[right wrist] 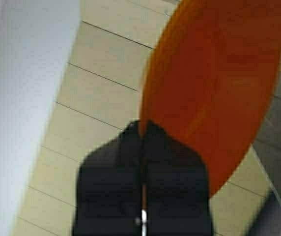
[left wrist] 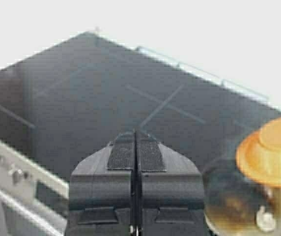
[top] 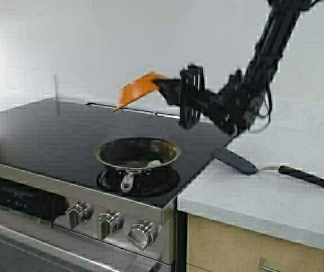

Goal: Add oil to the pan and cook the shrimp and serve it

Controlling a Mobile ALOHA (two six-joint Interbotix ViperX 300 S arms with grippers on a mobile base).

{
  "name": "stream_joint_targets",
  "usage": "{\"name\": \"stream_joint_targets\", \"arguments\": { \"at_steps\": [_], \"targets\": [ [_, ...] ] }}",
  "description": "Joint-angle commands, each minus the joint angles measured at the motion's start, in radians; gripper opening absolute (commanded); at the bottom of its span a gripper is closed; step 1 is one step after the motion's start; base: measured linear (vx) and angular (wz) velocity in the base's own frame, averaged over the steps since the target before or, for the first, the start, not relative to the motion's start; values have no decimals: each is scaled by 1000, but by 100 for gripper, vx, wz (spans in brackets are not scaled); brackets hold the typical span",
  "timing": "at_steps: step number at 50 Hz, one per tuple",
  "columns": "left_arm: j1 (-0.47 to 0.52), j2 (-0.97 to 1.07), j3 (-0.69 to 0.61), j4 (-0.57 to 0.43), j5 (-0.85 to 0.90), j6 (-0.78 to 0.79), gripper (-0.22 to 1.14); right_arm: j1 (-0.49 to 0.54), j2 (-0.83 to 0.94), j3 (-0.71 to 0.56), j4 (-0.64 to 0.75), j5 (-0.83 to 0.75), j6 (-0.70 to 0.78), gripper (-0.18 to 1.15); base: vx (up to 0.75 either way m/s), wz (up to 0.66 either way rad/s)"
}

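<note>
My right gripper (top: 165, 86) extends left, fingers (right wrist: 172, 169) pinched tight; my left gripper (left wrist: 135, 147) hovers closed.

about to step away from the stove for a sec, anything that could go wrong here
1. The right gripper pinches the tilted orange bowl only at its rim, high over the cooktop; it could slip and fall.
2. The shrimp lies against the pan's side wall, so it may cook unevenly.
3. The spatula lies on the counter with its blade near the cooktop edge, where the arm might knock it.
</note>
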Motion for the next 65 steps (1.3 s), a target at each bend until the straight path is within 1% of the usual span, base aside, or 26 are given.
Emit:
{"name": "stream_joint_targets", "arguments": {
  "at_steps": [1,9,10,19,26,29,33,39,45,50,55,58,61,65],
  "targets": [
    [0,6,-9,2,-5,0,3,-8,-147,9,-91,183,-38,6,0,0],
    [2,6,-9,2,-5,0,3,-8,-295,-2,-295,495,-61,6,0,0],
    [2,5,-11,2,-5,-2,3,-8,-325,-5,-339,560,-63,6,0,0],
    [2,5,-12,2,-5,-2,3,-9,-491,0,-634,965,-54,6,0,0],
    [2,5,-12,2,-5,-2,3,-9,-614,61,-844,1252,-52,6,0,0],
    [2,5,-12,2,-5,-2,3,-18,-658,100,-897,1356,-60,6,0,0],
    [0,5,-11,2,-5,-2,3,-48,-712,152,-934,1468,-74,6,0,0],
    [0,5,-9,2,-5,-2,3,-130,-773,227,-983,1568,-107,6,0,0],
    [0,6,-9,2,-5,-2,3,-221,-805,293,-966,1667,-256,6,0,0],
    [2,6,-9,2,-5,-2,3,-285,-799,319,-876,1824,-453,6,0,0],
    [2,11,-9,2,-5,-2,3,-331,-764,307,-747,1959,-683,5,0,0],
    [2,12,-11,2,-5,-2,3,-362,-733,282,-650,2025,-795,5,0,0],
    [0,14,-12,2,-5,-2,3,-390,-703,261,-558,2059,-904,5,0,0],
    [2,14,-11,2,-5,-2,3,-431,-669,242,-448,2062,-1015,5,0,0]
  ]
}}
